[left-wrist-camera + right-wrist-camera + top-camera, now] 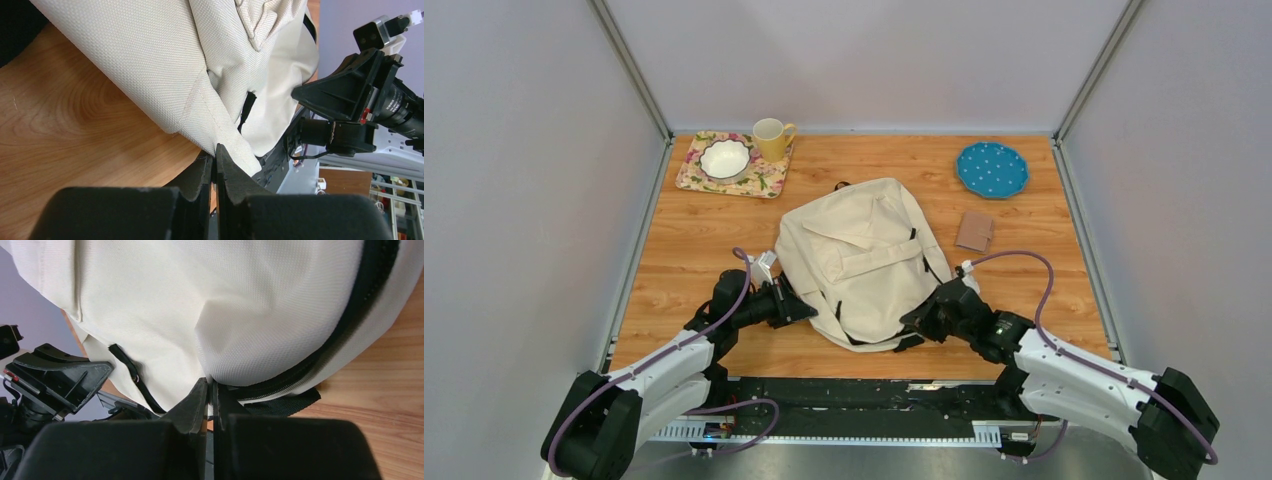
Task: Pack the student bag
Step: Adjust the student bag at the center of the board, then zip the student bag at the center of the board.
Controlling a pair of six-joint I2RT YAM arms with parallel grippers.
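Observation:
The student bag (859,255), a cream fabric backpack with black strap ends, lies flat in the middle of the wooden table. My left gripper (809,312) is at its near left corner. In the left wrist view the jaws (215,152) are shut on a fold of the bag's cream fabric (150,65). My right gripper (916,322) is at the bag's near right corner. In the right wrist view the jaws (210,385) are shut on the bag's fabric (225,305), just beside its black zipper (350,325).
A floral tray (694,170) at the back left holds a white bowl (724,158) and a yellow mug (771,138). A blue dotted plate (992,168) sits at the back right. A small brown wallet-like item (974,231) lies right of the bag.

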